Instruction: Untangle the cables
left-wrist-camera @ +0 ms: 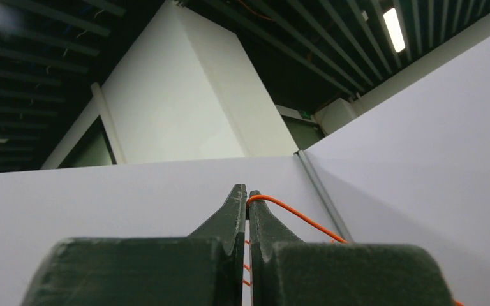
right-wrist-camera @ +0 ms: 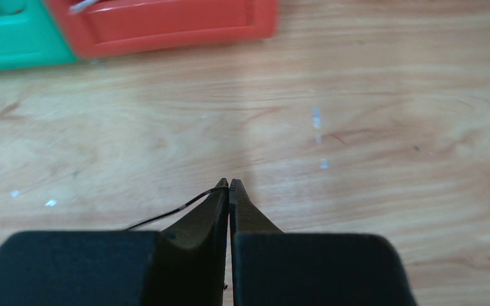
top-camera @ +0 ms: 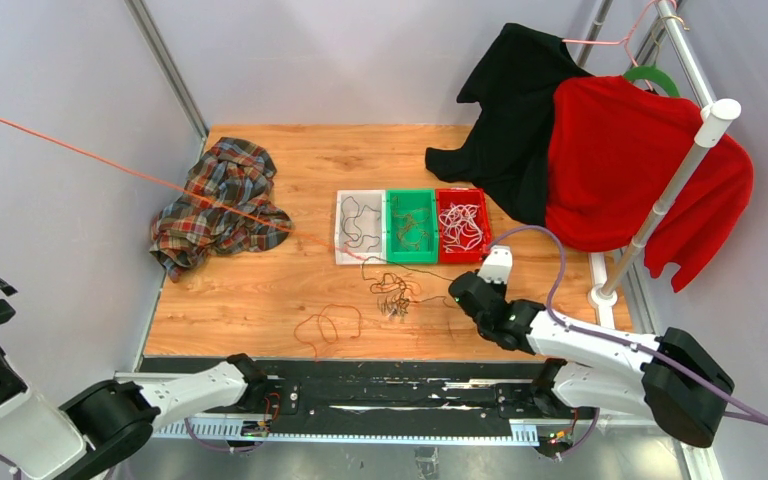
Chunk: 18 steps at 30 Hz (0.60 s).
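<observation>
A thin orange cable (top-camera: 140, 175) runs taut from the top view's left edge, over the plaid cloth, down to a tangle of thin cables (top-camera: 392, 297) on the wooden table. In the left wrist view my left gripper (left-wrist-camera: 247, 199) is shut on this orange cable (left-wrist-camera: 293, 213), raised high and facing the white wall; it lies outside the top view. My right gripper (top-camera: 456, 294) sits low just right of the tangle. Its jaws (right-wrist-camera: 230, 185) are shut on a thin black cable (right-wrist-camera: 172, 213) that trails off to the left. A loose orange loop (top-camera: 328, 325) lies near the front edge.
Three small bins stand in a row behind the tangle: white (top-camera: 339, 228), green (top-camera: 388, 228) and red (top-camera: 484, 222), each holding cables. A plaid cloth (top-camera: 222, 205) is heaped at the left. A black garment (top-camera: 510, 110) and a red sweater (top-camera: 630, 170) hang on a rack at the right.
</observation>
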Available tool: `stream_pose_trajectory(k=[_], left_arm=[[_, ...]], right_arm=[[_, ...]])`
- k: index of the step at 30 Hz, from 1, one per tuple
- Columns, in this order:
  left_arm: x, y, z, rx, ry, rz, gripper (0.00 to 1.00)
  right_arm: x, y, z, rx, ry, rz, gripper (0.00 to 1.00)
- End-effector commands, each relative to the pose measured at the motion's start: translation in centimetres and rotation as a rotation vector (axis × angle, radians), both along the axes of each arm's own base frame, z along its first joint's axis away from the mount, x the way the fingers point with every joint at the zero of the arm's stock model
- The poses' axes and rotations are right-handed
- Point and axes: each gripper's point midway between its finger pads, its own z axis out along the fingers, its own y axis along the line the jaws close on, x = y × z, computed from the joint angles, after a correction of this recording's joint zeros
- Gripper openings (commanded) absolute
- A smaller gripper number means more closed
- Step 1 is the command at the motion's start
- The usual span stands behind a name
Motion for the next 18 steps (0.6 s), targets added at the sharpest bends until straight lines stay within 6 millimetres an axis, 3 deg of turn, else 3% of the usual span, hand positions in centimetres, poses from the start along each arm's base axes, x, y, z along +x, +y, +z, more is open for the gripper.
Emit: stream_pose_trajectory(k=[1,9,15,18], left_arm=[[-1.0,2.7,1.7,-0.042,-0.052,0.132,0.01],[-1.8,6.9,3.1,-0.039,-0.095,0.225,0.01],[-2.3,9.6,3.6,-0.009,-0.131,0.291,0.00],[-2.7,10.6,3.9,-0.013,-0.156,0.305,0.01]], right_arm=[[-0.3,-4.9,0.0,-0.034,0.041,-0.226,0.01],[-0.5,-8.7,1.2,-0.042,0.029,-0.356,0.01],[-1.4,-11.2,0.6,-0.125,0.043,-0.412,0.01],[-1.6,-11.4,0.4,-0.115,0.051,-0.425,0.01]])
